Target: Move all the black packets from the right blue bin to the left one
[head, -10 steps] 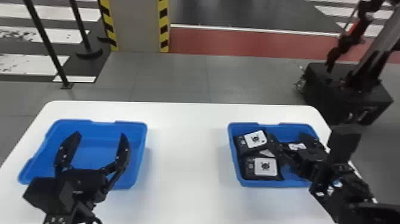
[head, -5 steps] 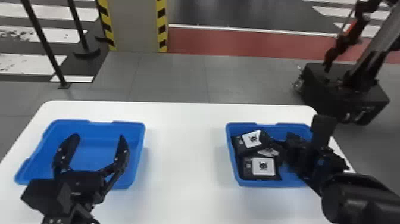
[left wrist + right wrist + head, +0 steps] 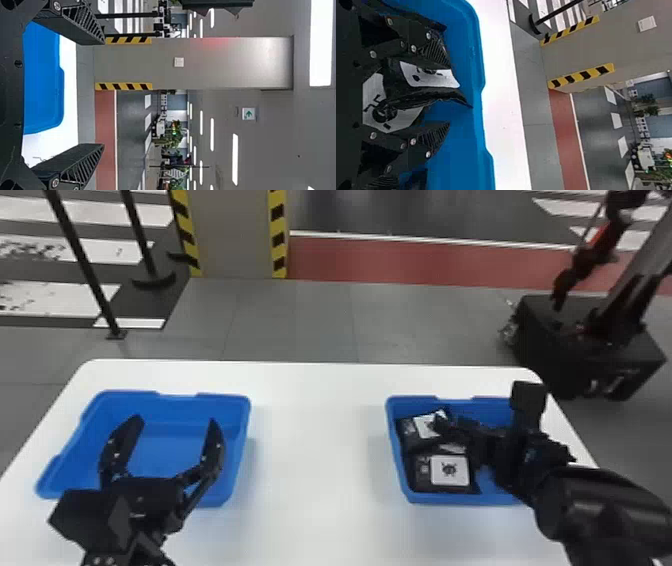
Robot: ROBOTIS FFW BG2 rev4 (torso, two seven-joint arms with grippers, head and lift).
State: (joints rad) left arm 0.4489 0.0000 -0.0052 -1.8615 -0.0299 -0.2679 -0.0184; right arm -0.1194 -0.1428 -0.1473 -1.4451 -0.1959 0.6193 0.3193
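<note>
Black packets [image 3: 423,478] — white labels [image 3: 457,479], dark emblems [image 3: 449,469]

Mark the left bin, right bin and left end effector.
Left bin [image 3: 165,455]: head view, bare floor inside.
Right bin [image 3: 450,498]: head view, near wall.
Left end effector [image 3: 175,419]: head view, midway between fingertips.

Left pincer [image 3: 175,422] wide open; right pincer [image 3: 454,429] parted

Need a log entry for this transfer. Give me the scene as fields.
source: right blue plastic bin
items: flat black packets with white labels, at least three, in source
destination: left blue plastic bin, no packet visible inside
right: black two-fingered right end effector, open, packet between fingers
left: matching left end effector, open
surface: white table
</note>
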